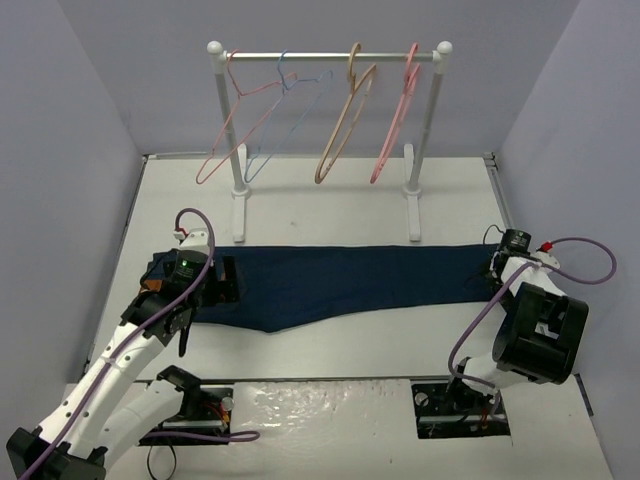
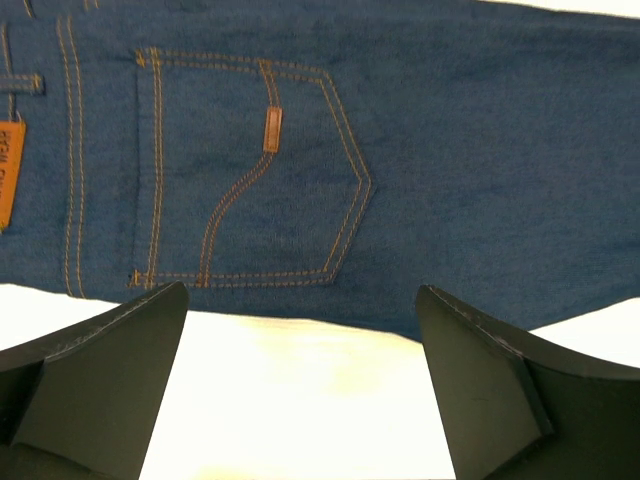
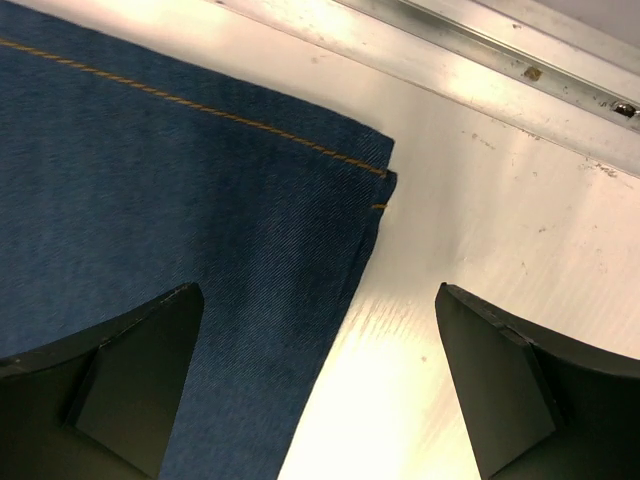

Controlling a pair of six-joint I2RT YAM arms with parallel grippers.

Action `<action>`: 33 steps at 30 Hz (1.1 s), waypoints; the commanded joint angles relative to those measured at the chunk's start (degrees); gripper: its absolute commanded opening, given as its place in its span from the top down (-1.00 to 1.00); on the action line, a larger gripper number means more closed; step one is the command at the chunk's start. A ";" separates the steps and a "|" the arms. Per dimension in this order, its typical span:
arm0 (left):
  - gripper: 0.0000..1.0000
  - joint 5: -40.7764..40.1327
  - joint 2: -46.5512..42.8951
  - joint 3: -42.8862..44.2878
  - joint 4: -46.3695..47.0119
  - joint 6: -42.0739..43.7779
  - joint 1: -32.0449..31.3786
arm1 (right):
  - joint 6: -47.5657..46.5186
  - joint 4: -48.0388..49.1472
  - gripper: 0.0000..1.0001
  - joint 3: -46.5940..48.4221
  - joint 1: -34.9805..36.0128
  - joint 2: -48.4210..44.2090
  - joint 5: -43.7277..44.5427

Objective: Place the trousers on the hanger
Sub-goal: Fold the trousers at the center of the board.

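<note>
While trousers lie flat, left tool and right tool overhang opposite ends.

navy trousers, orange stitching

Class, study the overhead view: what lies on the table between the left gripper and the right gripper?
The trousers, spread flat lengthwise from the left gripper to the right gripper; the top external view shows it.
</note>
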 commanded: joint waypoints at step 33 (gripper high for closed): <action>-0.94 -1.88 1.94 1.27 5.64 3.12 -0.09 | -9.46 6.06 -0.60 -3.28 -5.05 7.12 -17.19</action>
